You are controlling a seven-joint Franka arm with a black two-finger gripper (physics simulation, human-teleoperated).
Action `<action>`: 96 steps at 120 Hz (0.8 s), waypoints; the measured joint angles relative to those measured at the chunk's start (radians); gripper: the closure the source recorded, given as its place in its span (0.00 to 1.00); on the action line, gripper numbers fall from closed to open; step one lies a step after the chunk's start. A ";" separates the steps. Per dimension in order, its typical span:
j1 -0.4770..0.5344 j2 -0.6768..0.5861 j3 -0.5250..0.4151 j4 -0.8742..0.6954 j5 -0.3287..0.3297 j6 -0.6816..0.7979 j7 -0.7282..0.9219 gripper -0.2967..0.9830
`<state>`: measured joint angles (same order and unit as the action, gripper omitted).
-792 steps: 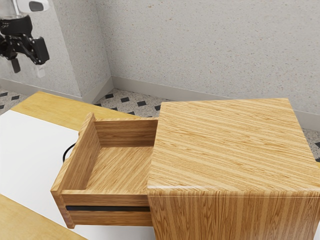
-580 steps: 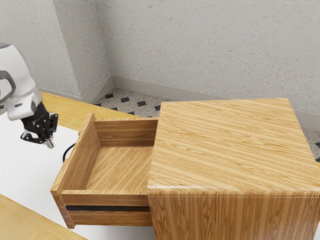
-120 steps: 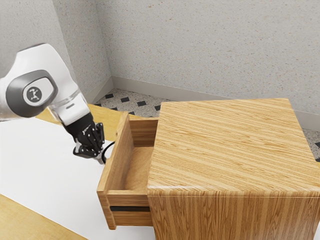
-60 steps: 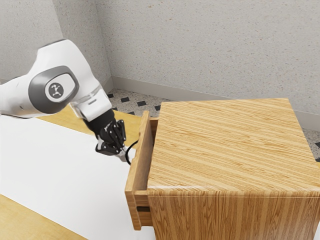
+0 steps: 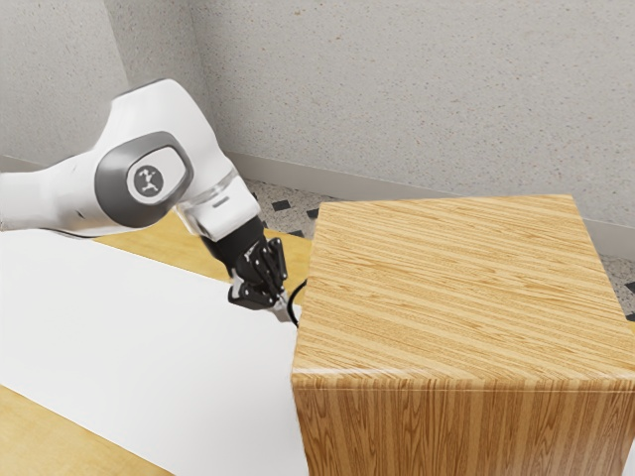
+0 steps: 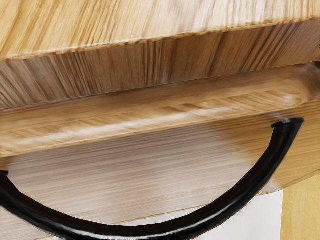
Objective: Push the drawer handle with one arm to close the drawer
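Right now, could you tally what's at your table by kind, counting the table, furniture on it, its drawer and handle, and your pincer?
Table: 1
Wooden cabinet: 1
Drawer: 1
Black handle: 1
Pincer: 1
Total: 5

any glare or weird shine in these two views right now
Exterior view: a thin pale glint along the near top edge of the striped wooden cabinet; wrist view: whitish shine on the curved black handle and along the rounded wooden drawer edge.
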<state>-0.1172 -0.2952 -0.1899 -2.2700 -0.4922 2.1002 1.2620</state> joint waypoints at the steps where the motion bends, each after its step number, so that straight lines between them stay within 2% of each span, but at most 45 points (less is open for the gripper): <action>1: 0.000 0.001 -0.001 0.001 0.000 0.001 0.000 0.85; 39: 0.031 0.019 -0.031 0.014 -0.004 0.015 -0.016 0.87; 44: 0.029 0.012 -0.030 0.008 -0.005 0.015 -0.018 0.85; 56: 0.018 -0.025 -0.019 -0.023 -0.006 0.015 -0.022 0.85; 72: 0.013 -0.096 0.043 -0.065 0.016 0.004 -0.026 0.85; 81: 0.002 -0.139 0.116 -0.079 0.093 -0.004 -0.039 0.85; 88: -0.045 -0.201 0.205 -0.072 0.222 -0.029 -0.083 0.80; 96: -0.154 -0.267 0.388 -0.043 0.375 -0.082 -0.159 0.68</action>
<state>-0.2714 -0.5618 0.1983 -2.3125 -0.1170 2.0180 1.1035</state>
